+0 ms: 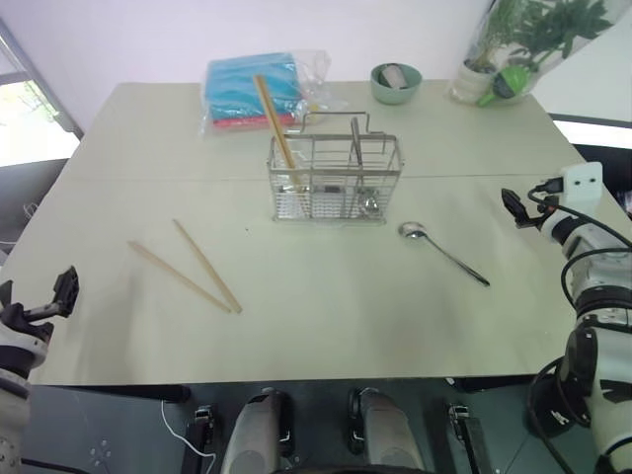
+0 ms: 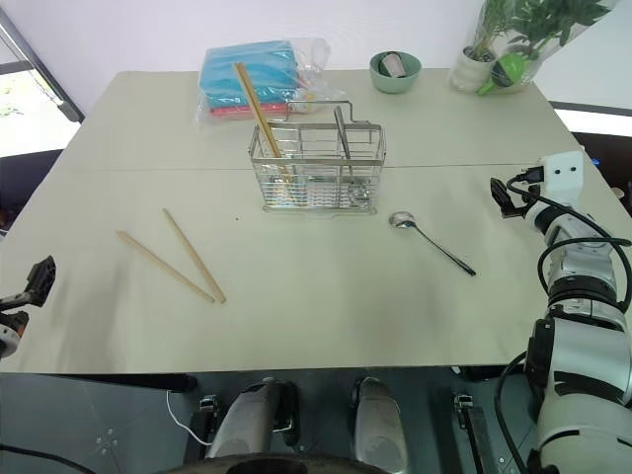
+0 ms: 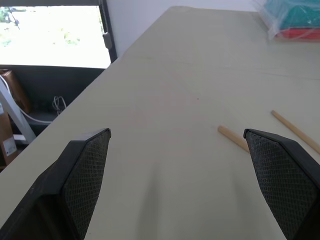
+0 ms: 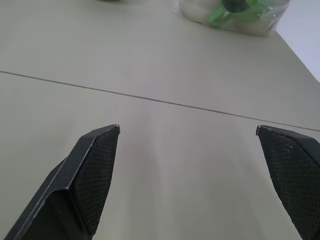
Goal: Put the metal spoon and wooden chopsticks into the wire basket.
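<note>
Nothing picked yet. Spoon (image 1: 441, 252) on counter (image 1: 326, 326) just right of basket (image 1: 334, 178); chopsticks (image 1: 194, 267) lie well left of it. Left hand (image 1: 61, 293), right hand (image 1: 515, 206) both wide, empty, at counter edges. Next: right hand reaches for spoon handle.

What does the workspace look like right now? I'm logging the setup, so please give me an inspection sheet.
Surface: beige table, seam across it.
Job's things: wooden chopsticks lying left of wire basket; metal spoon lying right of it.
Clutter: bagged cloths, green bowl, bagged plant; two chopsticks and a spoon leaning in the basket.
Grippers: left gripper and right gripper open, empty.
Cables: on the right arm.
Surroundings: window at left.
</note>
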Controlling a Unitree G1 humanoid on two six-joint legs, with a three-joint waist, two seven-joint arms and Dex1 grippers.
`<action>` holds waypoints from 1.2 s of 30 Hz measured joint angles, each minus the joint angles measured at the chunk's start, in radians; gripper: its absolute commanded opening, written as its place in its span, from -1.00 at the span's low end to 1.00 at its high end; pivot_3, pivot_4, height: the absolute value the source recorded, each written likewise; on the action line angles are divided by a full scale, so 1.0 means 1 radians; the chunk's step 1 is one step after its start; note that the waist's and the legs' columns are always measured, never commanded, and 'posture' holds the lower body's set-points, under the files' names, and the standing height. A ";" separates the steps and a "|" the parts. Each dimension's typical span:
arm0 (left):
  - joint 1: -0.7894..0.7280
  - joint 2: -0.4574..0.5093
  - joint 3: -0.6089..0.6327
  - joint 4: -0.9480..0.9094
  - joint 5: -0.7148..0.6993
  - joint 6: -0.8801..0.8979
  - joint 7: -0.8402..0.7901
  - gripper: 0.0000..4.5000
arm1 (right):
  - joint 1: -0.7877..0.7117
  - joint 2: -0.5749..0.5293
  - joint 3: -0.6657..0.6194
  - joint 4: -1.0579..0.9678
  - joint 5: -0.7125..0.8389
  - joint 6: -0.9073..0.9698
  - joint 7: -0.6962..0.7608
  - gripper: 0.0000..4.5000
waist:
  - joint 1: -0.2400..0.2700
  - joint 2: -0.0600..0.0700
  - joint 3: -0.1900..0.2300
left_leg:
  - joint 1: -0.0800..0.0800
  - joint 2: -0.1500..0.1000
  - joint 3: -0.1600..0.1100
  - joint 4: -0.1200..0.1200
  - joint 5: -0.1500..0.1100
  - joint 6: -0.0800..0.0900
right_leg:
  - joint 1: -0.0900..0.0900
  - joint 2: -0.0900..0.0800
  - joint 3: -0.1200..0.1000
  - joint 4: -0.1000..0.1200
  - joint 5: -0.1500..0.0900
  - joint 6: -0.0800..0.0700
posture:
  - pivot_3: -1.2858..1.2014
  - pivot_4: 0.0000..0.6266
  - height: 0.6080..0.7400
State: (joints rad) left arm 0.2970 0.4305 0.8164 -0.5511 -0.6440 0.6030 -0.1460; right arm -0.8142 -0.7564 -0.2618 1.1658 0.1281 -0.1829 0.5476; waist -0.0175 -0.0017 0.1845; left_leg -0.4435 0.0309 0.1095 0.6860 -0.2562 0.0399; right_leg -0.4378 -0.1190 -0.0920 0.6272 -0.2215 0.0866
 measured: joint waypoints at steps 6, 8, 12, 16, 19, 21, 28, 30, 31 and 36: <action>-0.015 0.007 0.000 0.000 -0.002 -0.001 0.001 0.99 | 0.000 0.000 0.000 0.000 0.000 0.000 0.003 1.00 | 0.001 0.000 0.000 | 0.000 0.000 0.000 0.000 0.000 0.000 | 0.000 0.000 0.000 0.000 0.000 0.000 | 0.03 -0.52 0.63; -0.019 0.011 -0.002 0.000 -0.002 0.000 0.001 0.99 | 0.000 0.000 0.000 0.000 0.000 0.000 0.004 1.00 | 0.000 0.000 0.000 | 0.000 0.000 0.000 0.000 0.000 -0.001 | 0.000 0.000 0.000 0.000 0.000 0.000 | 0.03 -0.52 0.63; -0.020 0.019 -0.004 0.000 -0.002 0.003 0.000 0.99 | 0.000 0.000 0.000 0.000 0.000 0.000 0.004 1.00 | 0.000 0.000 0.000 | 0.000 0.000 0.000 0.000 0.001 -0.001 | 0.000 0.000 0.000 0.000 0.000 0.000 | 0.03 -0.52 0.63; -0.026 0.029 -0.004 0.000 -0.002 0.004 0.000 0.99 | 0.000 0.000 0.000 0.000 0.000 0.000 0.005 1.00 | 0.001 0.000 0.000 | 0.000 0.000 0.000 0.000 0.001 -0.001 | 0.000 0.000 0.000 0.000 0.000 0.000 | 0.03 -0.52 0.63; -0.030 0.043 -0.004 0.003 -0.002 0.008 -0.001 0.99 | 0.000 -0.002 0.000 0.000 0.000 0.000 0.008 1.00 | 0.001 0.000 0.000 | 0.000 0.000 0.000 0.000 0.001 -0.001 | 0.000 0.000 0.000 0.001 0.000 0.000 | 0.03 -0.52 0.63; -0.044 0.059 -0.004 0.011 -0.011 0.021 -0.001 0.99 | 0.000 -0.003 0.000 0.000 0.000 0.000 0.010 1.00 | 0.001 0.000 0.000 | 0.000 0.000 0.000 0.000 0.001 -0.001 | 0.000 0.000 0.000 0.001 0.000 0.000 | 0.03 -0.52 0.63; -0.195 0.277 0.036 -0.010 -0.287 0.172 -0.051 0.99 | -0.079 -0.044 0.031 -0.009 -0.008 0.044 0.113 1.00 | 0.000 0.000 0.000 | 0.001 0.000 0.000 0.000 0.003 -0.005 | 0.000 0.000 0.000 0.001 0.000 0.000 | 0.03 -0.52 0.63; -0.224 0.365 0.032 -0.023 -0.404 0.226 -0.095 0.99 | -0.100 -0.068 0.057 -0.037 -0.018 0.073 0.181 1.00 | 0.001 0.000 0.000 | 0.000 0.000 0.000 -0.001 0.006 -0.010 | 0.000 0.000 0.000 0.002 0.000 0.000 | 0.03 -0.52 0.63; -0.244 0.412 0.030 -0.032 -0.462 0.249 -0.117 0.99 | -0.106 -0.078 0.071 -0.059 -0.022 0.094 0.224 1.00 | 0.000 0.000 0.000 | 0.001 0.000 0.000 -0.001 0.006 -0.010 | 0.000 0.000 0.000 0.001 0.000 0.000 | 0.03 -0.52 0.63; -0.353 0.606 -0.060 -0.079 -0.694 0.314 -0.253 0.99 | -0.091 -0.105 0.143 -0.217 -0.021 0.264 0.490 1.00 | -0.002 0.002 0.001 | 0.001 0.000 0.000 -0.002 0.006 -0.011 | -0.001 0.000 0.000 0.002 0.000 0.000 | 0.03 -0.52 0.63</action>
State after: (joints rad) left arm -0.0557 1.0363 0.7567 -0.6297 -1.3379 0.9166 -0.3991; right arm -0.9050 -0.8613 -0.1186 0.9490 0.1070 0.0812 1.0376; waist -0.0191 0.0001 0.1854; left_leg -0.4425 0.0308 0.1094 0.6835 -0.2499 0.0293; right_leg -0.4383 -0.1186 -0.0921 0.6292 -0.2212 0.0870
